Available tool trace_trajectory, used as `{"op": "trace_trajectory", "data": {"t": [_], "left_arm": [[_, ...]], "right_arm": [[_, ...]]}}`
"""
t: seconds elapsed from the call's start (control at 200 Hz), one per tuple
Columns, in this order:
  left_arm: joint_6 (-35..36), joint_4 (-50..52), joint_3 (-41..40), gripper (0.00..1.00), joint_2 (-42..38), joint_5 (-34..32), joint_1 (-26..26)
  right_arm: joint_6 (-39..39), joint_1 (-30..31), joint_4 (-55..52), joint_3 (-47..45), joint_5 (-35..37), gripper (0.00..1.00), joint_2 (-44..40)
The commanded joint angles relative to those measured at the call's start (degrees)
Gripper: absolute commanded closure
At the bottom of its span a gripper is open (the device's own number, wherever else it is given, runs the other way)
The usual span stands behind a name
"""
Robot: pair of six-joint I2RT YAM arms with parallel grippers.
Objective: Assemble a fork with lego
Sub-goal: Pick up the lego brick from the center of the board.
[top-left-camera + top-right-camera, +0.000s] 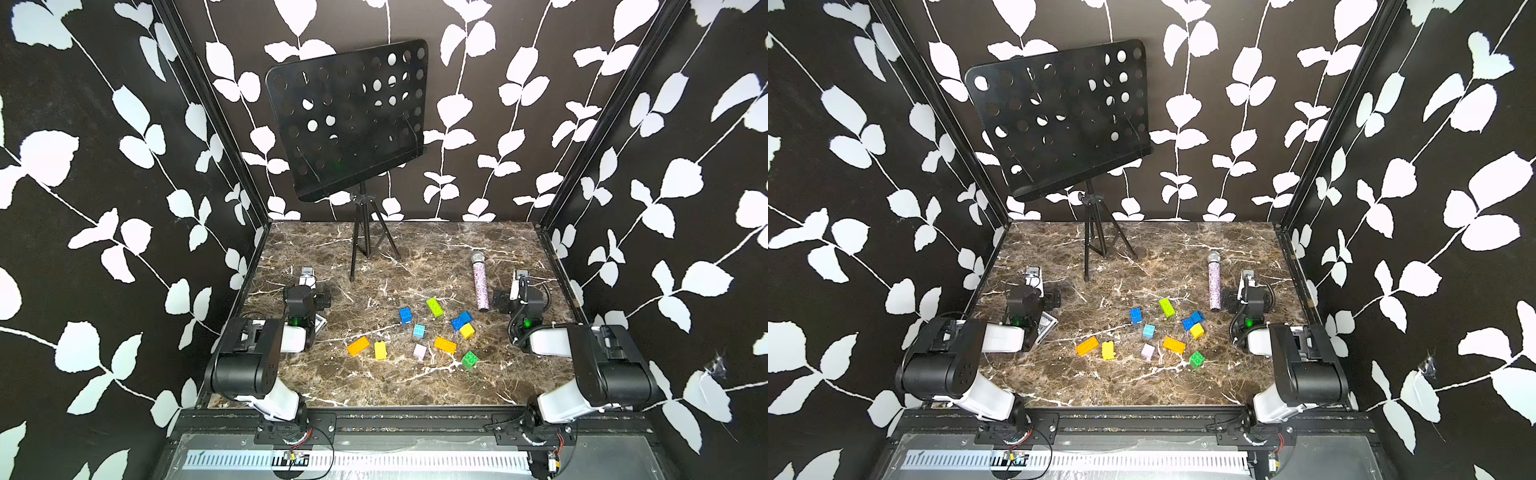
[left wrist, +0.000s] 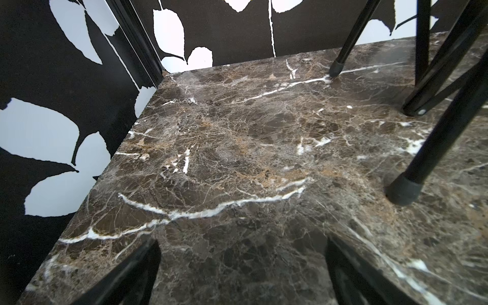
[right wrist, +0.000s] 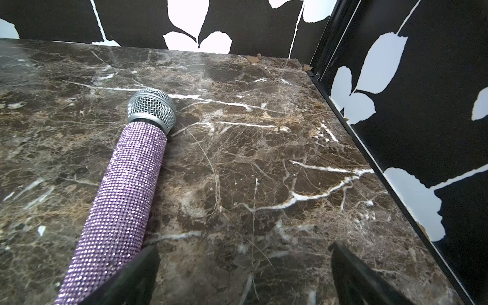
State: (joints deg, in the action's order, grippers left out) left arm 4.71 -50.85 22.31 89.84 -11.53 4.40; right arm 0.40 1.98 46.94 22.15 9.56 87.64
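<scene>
Your tabletop (image 1: 374,382) looks like polished brown marble, white-veined. The lego (image 1: 419,331) at centre is shiny plastic. The microphone (image 3: 126,184) wears glittery lilac studs under a silver wire-mesh head. Upper centre, the music stand (image 1: 357,166) is matt black perforated metal.

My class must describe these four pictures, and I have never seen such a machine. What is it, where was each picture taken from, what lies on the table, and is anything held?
Two robot arms stand at the near edge of a marble table, each ending in a two-fingered gripper. Both top views look down on everything. The other two pictures come from wrist cameras: the left gripper faces the feet of a music stand; the right gripper faces a glittery mic. Small coloured bricks lie scattered between the arms; no fork is built yet. Both grippers are open and hold nothing.
</scene>
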Motion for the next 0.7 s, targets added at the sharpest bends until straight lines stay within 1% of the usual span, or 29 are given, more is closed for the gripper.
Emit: {"op": "trace_trajectory", "data": {"t": [0.0,0.695], "left_arm": [[0.36,-0.22,0.46,0.01,-1.16,0.35,-0.32],[0.38,0.17,0.67,0.01,-0.99,0.3,-0.27]], "right_arm": [[-0.28,-0.14,1.86,0.61,-0.24,0.01,-0.35],[-0.21,-0.13,1.26,1.05,-0.09,0.01,-0.13]]}}
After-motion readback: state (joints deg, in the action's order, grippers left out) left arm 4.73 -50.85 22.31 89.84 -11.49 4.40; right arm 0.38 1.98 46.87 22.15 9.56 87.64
